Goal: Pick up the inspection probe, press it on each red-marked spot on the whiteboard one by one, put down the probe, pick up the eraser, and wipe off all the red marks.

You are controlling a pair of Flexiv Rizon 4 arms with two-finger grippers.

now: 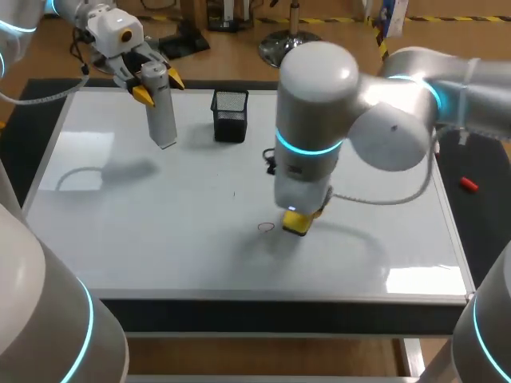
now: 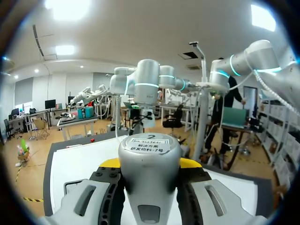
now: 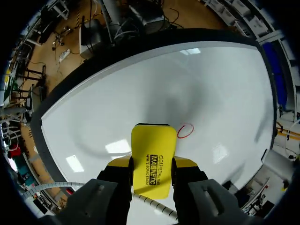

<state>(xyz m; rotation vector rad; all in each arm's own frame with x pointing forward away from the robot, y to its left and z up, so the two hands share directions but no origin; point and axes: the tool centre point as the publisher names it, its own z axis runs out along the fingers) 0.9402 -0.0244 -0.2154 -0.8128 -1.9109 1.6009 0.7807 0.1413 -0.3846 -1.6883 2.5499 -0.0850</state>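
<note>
Whiteboard [image 1: 160,239] bears one red ring [image 3: 185,131] just beside the eraser [image 3: 152,157].

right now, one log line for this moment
left gripper: holds probe | right gripper: holds eraser beside red mark | mark not wiped

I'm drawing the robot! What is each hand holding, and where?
Left gripper: the probe, near its top end. Right gripper: the yellow eraser, by its two sides.

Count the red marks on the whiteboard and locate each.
1. A red drawn ring sits on the white whiteboard just beside the yellow rectangular eraser in the right gripper. More may be hidden under the eraser or right arm.
</note>
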